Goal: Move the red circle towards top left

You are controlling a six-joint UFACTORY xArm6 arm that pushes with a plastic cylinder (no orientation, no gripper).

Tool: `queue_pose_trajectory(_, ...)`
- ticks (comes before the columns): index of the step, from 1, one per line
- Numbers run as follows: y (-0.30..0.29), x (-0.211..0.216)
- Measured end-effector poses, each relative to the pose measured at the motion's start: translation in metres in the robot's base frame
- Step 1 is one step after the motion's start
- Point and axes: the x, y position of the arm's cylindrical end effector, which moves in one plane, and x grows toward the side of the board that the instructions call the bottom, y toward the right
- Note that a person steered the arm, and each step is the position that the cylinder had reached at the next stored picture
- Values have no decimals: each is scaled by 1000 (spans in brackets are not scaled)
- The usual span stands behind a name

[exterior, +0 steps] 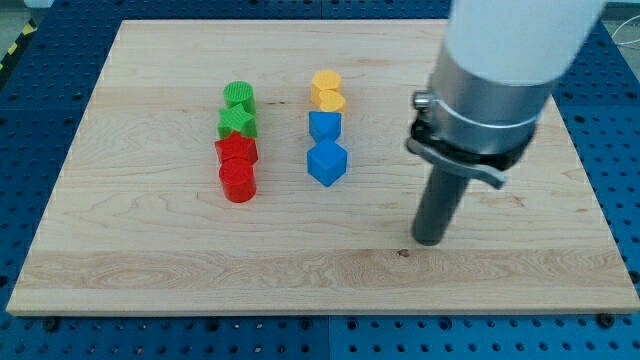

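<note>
My arm [505, 60] is the biggest thing here, and its pale upper body is cut off by the view's top edge. It ends in a plain dark rod, so there is no gripper to release or clench. The wooden counter [150, 270] shows almost whole. My tip [428, 241] rests on it at the view's right, well apart from every block.

The red circle [238, 183] is a short round red block at the bottom of the left column, touching a red block [237, 152] above it whose shape is hard to make out. Higher sit a green star [238, 124] and a green circle [239, 97]. The neighbouring column holds a blue cube [327, 162], a blue block [325, 126], and two yellow blocks [327, 91] pressed together, their outlines unclear.
</note>
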Motion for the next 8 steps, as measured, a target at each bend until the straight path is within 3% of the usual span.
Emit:
queue_pose_trajectory(1,-34,-2)
queue_pose_trajectory(3,-49,-50)
queue_pose_trajectory(5,-130,-33)
queue_pose_trajectory(6,-156,-51)
queue_pose_trajectory(8,-162,-73)
